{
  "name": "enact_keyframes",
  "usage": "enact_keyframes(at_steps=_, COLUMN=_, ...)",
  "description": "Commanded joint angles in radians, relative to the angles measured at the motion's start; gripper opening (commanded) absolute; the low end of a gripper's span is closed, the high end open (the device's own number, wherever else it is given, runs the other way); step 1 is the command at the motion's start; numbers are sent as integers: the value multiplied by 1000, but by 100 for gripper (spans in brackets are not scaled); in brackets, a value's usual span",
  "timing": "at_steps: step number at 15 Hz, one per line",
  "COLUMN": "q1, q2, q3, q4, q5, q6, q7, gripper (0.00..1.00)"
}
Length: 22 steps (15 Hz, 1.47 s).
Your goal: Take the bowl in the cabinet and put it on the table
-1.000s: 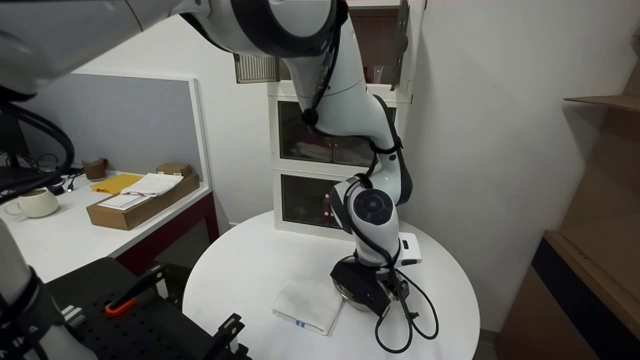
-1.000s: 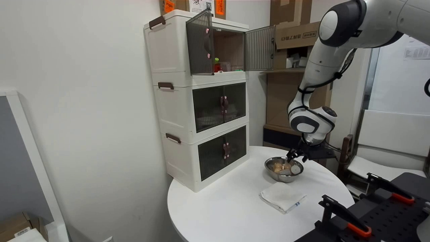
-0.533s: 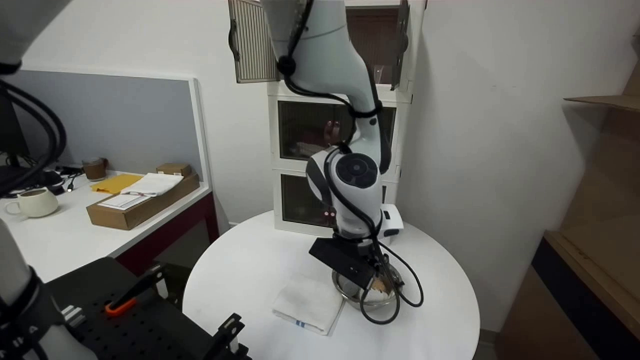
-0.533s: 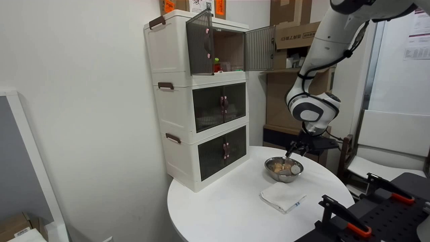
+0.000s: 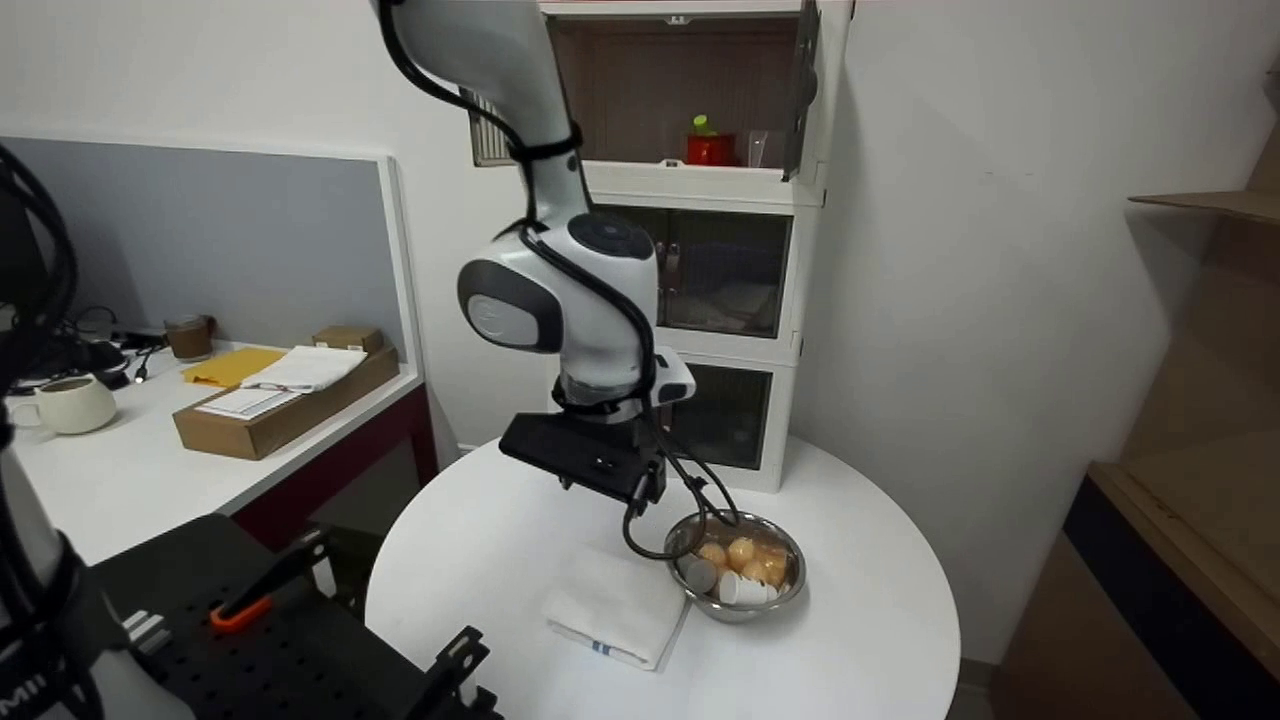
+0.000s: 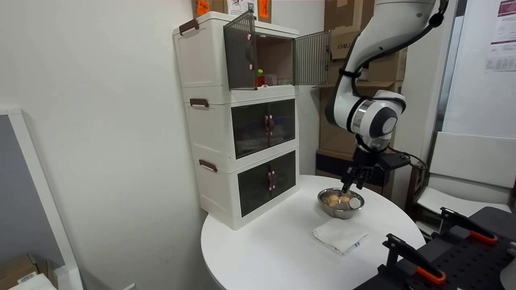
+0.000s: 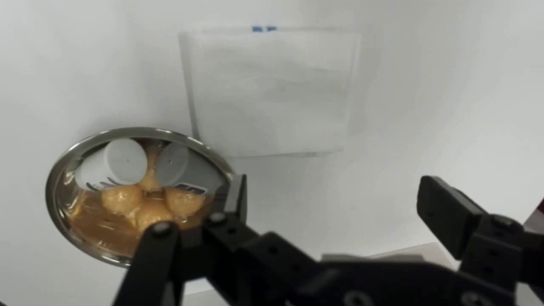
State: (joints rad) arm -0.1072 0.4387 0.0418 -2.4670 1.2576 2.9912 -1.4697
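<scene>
Bowl (image 6: 340, 214) rests on table (image 6: 278, 249), nine o'clock of gripper (image 7: 332, 193) in wrist view; jaws spread, empty: placement presumably done.

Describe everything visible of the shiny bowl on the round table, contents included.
The bowl is round and shallow, with shiny silvery walls that look like metal and a plain rim. It sits upright on the round white table. Inside lie a white cylinder, a grey cylinder and several tan balls; an orange-brown colour shows around them. A folded white cloth lies right beside it; whether they touch is unclear. The open gripper is not holding it.
</scene>
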Motion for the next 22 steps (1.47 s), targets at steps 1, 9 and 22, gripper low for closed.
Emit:
enact_keyframes(at_steps=1, q1=91, q2=-224, q3=-51, q4=-163, q5=-121, q6=-14, q7=212, gripper=100)
enact_keyframes(at_steps=9, q1=108, q2=-476, q3=-71, q4=-251, q5=-549, q6=31, q7=645, gripper=100)
enact_keyframes(at_steps=22, q1=87, q2=-816, q3=-99, q4=158, q5=-1084, q6=-787, q7=1159, gripper=100)
